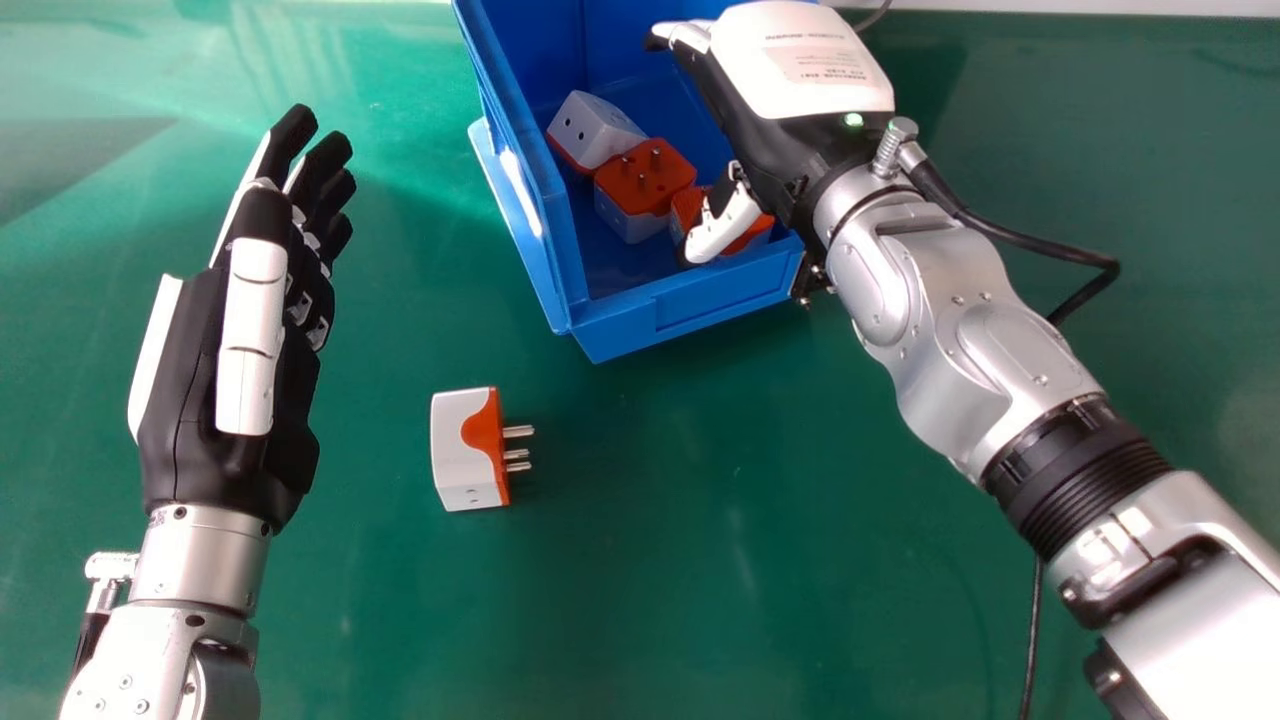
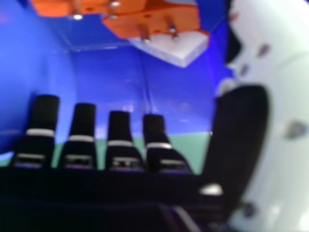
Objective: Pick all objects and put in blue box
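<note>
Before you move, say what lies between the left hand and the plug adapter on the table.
In the head view, bare green tabletop lies between the left hand and the plug adapter.

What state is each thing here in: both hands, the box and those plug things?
Left hand: open, empty
Right hand: open over the box, holding nothing
Blue box: open-topped, with plug adapters inside
Middle adapter in box: prongs up
Adapter on table: lying with prongs sideways

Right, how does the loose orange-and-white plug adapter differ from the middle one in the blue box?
The loose adapter lies with pins sideways, the middle adapter with pins up. The loose adapter shows mostly white, the middle adapter its orange face. Both have metal pins on the orange side.
</note>
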You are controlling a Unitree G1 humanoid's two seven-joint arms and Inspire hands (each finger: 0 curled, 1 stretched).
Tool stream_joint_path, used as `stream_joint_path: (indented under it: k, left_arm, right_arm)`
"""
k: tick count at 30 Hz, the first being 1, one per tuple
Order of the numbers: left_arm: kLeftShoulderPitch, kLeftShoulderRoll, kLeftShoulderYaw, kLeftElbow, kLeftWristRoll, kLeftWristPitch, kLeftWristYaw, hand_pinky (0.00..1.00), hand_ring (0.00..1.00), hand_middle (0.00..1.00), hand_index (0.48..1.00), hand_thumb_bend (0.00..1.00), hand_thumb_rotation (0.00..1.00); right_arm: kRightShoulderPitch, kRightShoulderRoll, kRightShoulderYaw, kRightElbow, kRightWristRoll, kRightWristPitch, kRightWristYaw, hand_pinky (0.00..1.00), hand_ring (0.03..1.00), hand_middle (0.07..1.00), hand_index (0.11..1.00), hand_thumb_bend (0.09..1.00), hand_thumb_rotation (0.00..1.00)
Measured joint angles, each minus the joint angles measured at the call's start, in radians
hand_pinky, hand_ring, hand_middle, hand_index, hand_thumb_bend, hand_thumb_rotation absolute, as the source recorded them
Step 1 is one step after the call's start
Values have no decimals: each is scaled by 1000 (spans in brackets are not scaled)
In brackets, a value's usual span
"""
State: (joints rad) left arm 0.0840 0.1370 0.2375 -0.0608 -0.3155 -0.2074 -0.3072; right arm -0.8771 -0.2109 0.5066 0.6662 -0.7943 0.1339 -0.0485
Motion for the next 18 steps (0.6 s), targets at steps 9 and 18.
stream_joint_path:
  k: [9,18]
  left_arm:
    - [6,3,4,-2,-1,1,-8,999,965,942,935,746,871]
    - [16,7,12,-1,-1,2,-21,1000,962,940,934,747,875]
  right_arm:
    - [57,-4,-5,-110,1,46,0,746,861,898,863,845,113]
    - [142,-40,-24,-284,0,58,4,738,861,895,856,839,114]
